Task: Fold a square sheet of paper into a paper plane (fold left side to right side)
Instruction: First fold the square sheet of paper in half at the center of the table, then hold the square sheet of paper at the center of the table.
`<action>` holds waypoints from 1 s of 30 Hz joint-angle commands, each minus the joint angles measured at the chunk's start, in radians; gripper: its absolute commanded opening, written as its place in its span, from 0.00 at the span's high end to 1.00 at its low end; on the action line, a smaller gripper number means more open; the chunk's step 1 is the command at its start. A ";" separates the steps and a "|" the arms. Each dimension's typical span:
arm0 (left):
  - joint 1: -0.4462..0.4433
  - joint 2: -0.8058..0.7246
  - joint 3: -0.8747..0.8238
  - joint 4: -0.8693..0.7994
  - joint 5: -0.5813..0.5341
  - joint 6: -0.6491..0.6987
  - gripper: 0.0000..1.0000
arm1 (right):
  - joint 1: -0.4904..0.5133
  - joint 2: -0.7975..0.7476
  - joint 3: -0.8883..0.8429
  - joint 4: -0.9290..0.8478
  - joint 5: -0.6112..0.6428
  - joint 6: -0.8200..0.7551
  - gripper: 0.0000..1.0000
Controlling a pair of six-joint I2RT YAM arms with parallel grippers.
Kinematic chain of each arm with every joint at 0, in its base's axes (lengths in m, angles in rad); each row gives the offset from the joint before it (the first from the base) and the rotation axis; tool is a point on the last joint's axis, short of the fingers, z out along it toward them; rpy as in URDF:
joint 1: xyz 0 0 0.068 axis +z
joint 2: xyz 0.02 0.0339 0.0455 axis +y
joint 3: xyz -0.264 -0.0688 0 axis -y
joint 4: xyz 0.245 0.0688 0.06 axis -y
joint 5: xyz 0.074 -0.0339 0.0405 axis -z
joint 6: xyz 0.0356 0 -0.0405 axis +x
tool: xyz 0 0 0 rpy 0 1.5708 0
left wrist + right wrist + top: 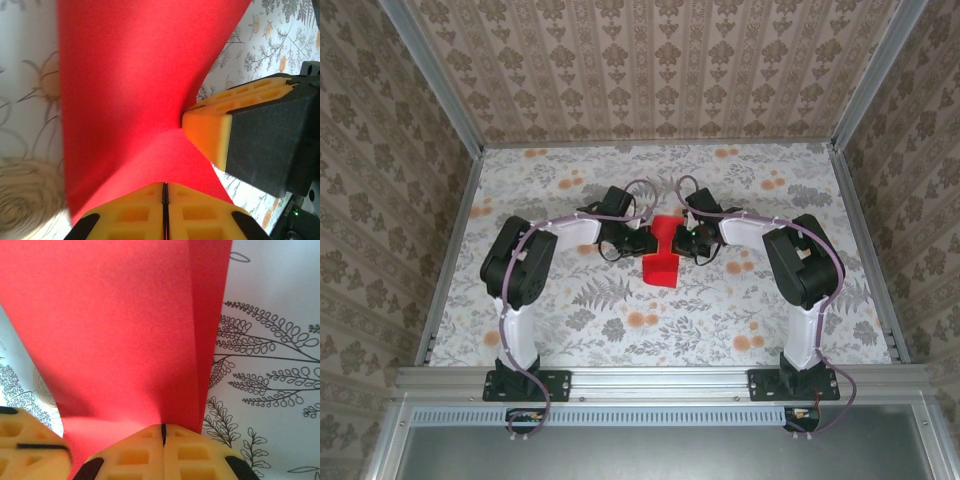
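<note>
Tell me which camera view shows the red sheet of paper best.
The top external view: the red sheet of paper shows nearly whole there, in outline. The left wrist view gives a cropped close-up pinched in the left gripper; the right wrist view, a cropped creased stretch in the right gripper.

The table (pixel 570 330) has a pale top printed all over with grey ferns and orange flowers.
</note>
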 commanded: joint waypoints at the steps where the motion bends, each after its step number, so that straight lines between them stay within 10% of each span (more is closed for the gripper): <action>1: -0.001 0.043 0.013 -0.012 0.014 -0.002 0.90 | 0.004 0.035 -0.005 -0.086 0.034 -0.017 0.96; 30: -0.030 0.073 -0.030 -0.055 -0.065 -0.024 0.90 | -0.003 0.105 0.129 0.173 -0.166 0.030 0.97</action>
